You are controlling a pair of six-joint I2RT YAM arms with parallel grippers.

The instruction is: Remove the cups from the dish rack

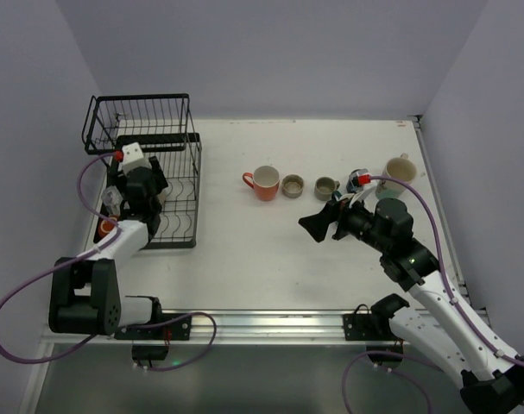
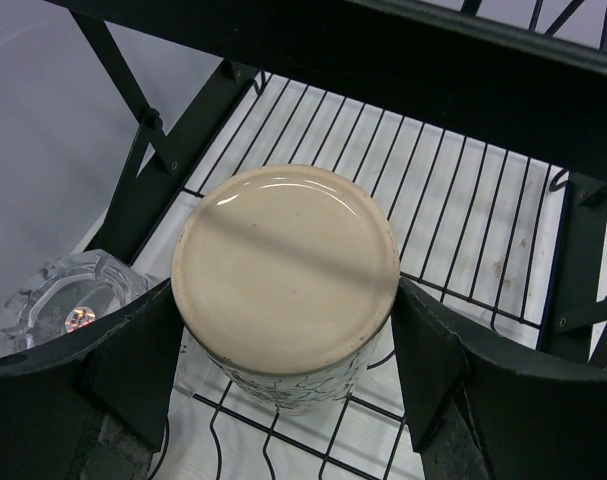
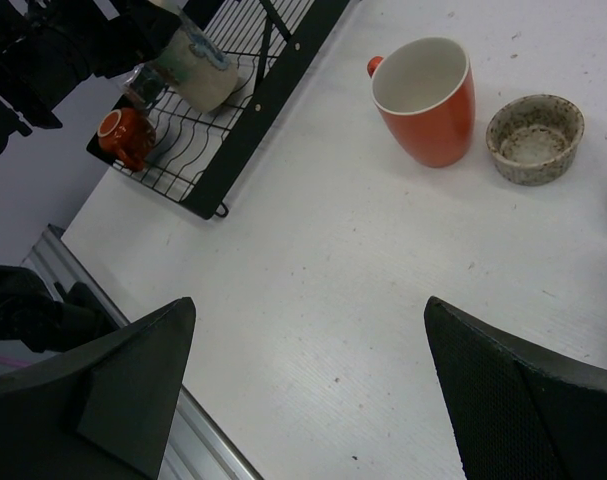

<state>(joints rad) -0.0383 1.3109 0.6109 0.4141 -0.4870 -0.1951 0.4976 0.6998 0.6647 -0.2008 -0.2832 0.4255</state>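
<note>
While upturned cream ceramic cup [image 2: 283, 260] stands at lower tray of black wire dish rack [image 1: 196, 198], left edge of worktop, left gripper [image 2: 288, 350] clamps its sides. Step: grasping. Next: open left gripper, leaving cup at rack. Right gripper [image 3: 308, 390] spread, empty.

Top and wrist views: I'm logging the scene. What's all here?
dish rack: one, black, table's left
cream cup: one, upturned in rack
glass tumbler: one, clear, beside it
small cup: one, orange, rack's near end
mug: one, orange-red, mid-table
speckled cup: one, beige, right of mug
olive cup: one, next right
blue cup: one, partly hidden
large mug: one, cream, far right
table: one, white
left gripper: shut on cream cup
right gripper: open, over table
</note>
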